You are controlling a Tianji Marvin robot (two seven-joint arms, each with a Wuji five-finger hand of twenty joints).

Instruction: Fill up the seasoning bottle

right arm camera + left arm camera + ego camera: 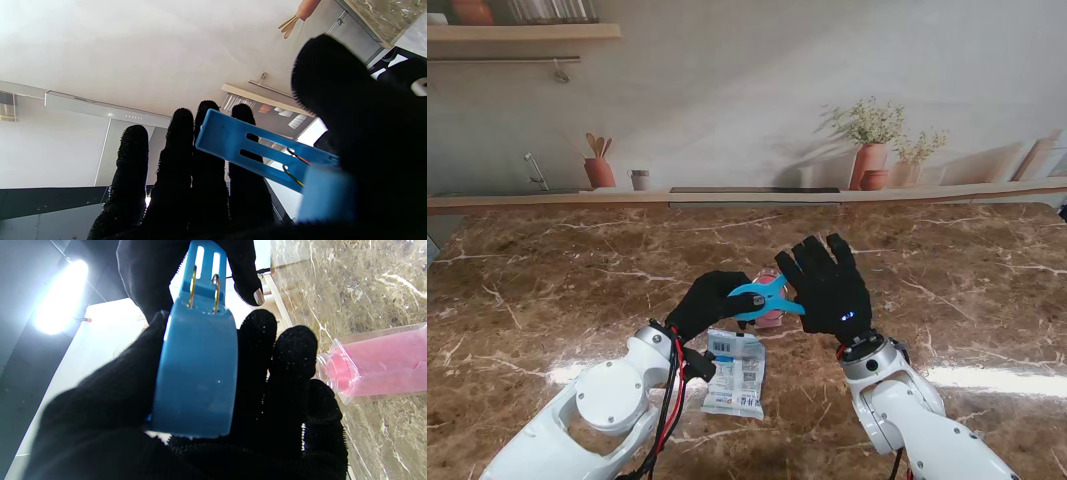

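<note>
My left hand (712, 303) is shut on one end of a blue spring clip (767, 297), held above the table in the middle. The clip (196, 373) lies across that hand's fingers with the thumb pressed on it. My right hand (829, 285) is open just to the right, fingers spread and pointing up, and the clip's slotted far end (253, 150) reaches between its thumb and fingers (180, 166). A clear seasoning bottle (380, 363) with pink contents and no cap stands on the table, mostly hidden behind the clip in the stand view (771, 318).
A white seasoning packet (735, 372) lies flat on the brown marble table (947, 300), nearer to me beside my left wrist. At the far edge a ledge (757, 196) carries terracotta pots (872, 165) and a utensil holder (599, 172).
</note>
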